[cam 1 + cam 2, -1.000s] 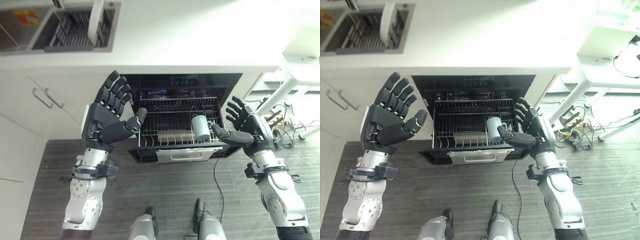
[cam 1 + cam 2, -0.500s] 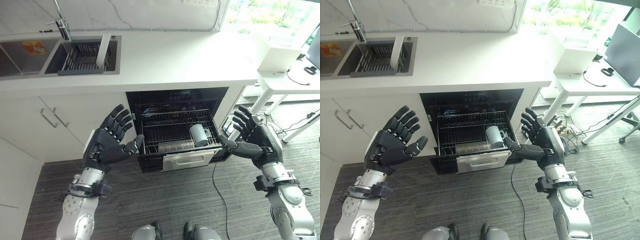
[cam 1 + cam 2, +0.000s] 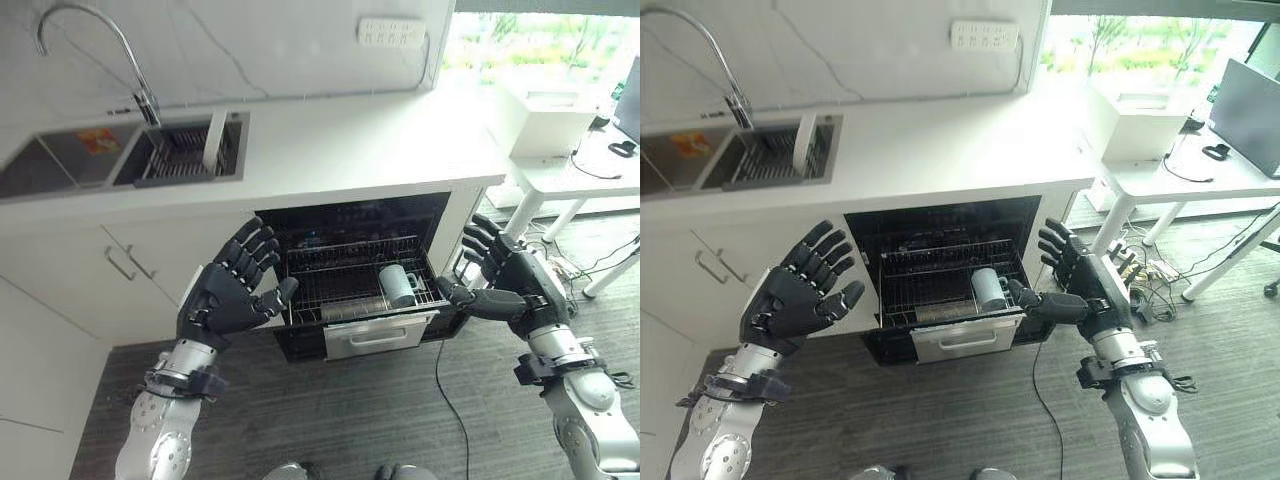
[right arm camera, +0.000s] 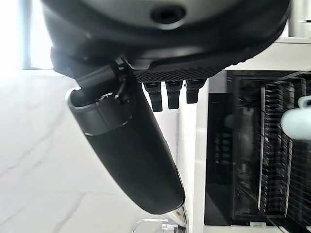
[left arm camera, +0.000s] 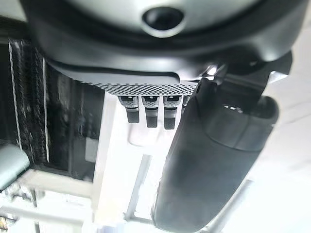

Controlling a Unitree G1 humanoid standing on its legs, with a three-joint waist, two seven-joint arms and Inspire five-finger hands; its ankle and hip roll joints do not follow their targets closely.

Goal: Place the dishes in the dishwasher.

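Observation:
The dishwasher point(image 3: 350, 215) stands open under the white counter, its wire rack point(image 3: 345, 285) pulled out. A pale mug point(image 3: 395, 285) lies on its side in the rack's right part, beside something flat and grey point(image 3: 345, 308) at the rack's front. My left hand point(image 3: 225, 300) is raised open, fingers spread, just left of the rack and holding nothing. My right hand point(image 3: 510, 285) hovers open to the right of the rack, thumb pointing toward the mug, also empty. The mug point(image 4: 297, 121) shows past the right hand's thumb point(image 4: 126, 150).
A sink point(image 3: 110, 160) with a curved tap point(image 3: 100, 50) is set in the counter at the far left; a dark drain rack point(image 3: 185, 152) with a white plate point(image 3: 213, 140) sits in it. White cabinet doors point(image 3: 90, 290) stand left of the dishwasher. A white desk point(image 3: 570, 170) stands at right.
The camera has tilted up and back, so the counter, sink and tap now show more fully. Both hands stay raised and open at either side of the rack.

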